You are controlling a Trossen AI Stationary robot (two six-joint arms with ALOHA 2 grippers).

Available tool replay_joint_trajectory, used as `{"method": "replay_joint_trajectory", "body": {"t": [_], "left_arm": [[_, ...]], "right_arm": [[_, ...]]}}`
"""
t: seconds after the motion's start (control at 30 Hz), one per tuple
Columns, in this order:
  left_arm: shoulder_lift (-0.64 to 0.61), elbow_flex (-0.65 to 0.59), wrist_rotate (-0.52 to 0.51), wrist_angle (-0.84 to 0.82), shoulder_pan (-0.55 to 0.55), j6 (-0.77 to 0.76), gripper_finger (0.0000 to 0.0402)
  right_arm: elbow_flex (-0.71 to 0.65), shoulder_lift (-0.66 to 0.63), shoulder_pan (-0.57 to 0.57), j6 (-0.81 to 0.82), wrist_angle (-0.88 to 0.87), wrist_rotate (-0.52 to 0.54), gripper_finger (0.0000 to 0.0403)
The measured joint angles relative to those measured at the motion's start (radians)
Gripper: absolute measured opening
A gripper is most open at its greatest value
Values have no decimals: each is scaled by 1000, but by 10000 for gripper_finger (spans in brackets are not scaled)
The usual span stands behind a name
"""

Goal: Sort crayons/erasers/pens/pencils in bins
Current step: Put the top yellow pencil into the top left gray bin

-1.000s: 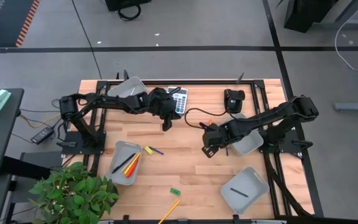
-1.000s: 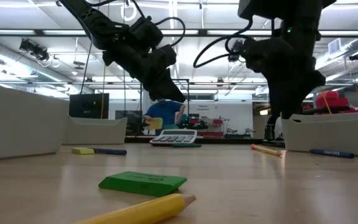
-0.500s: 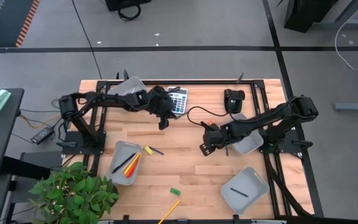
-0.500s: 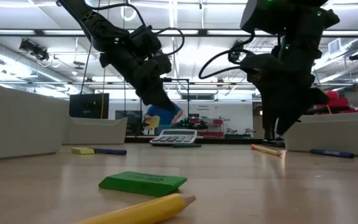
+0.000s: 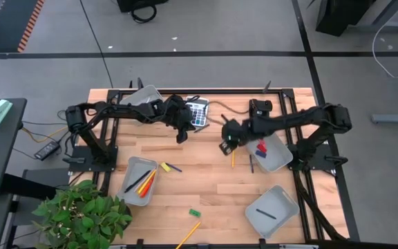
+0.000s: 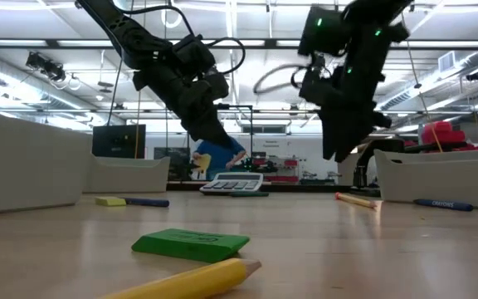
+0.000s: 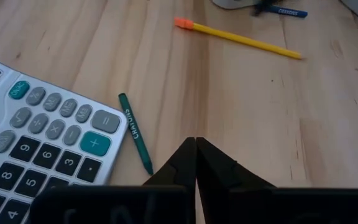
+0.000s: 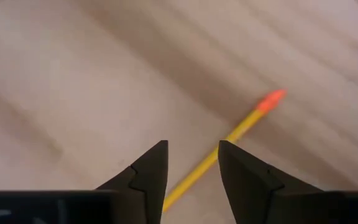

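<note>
I see my left tool (image 7: 196,163) pinched shut on nothing, above the wooden desk (image 5: 206,187), with a thin dark-green crayon (image 7: 135,132) just beside it, lying against the grey-white calculator (image 7: 39,143). My right tool (image 8: 192,167) stands open and empty over a long yellow pencil with an orange end (image 8: 225,140). A translucent grey bin (image 5: 273,156) sits near that tool.

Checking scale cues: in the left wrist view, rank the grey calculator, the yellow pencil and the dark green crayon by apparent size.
1. Grey calculator, though partly cut off by the frame.
2. Yellow pencil with orange tip, which lies farther away.
3. Dark green crayon.
</note>
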Motion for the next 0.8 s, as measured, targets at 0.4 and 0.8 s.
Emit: {"method": "replay_joint_trajectory", "body": {"t": [0.4, 0.8], "left_arm": [[0, 0, 0, 3, 0, 4, 24], [0, 0, 0, -8, 0, 4, 16]], "right_arm": [[-33, 48, -203, -2, 74, -180, 117], [-9, 175, -205, -48, 72, -197, 124]]}}
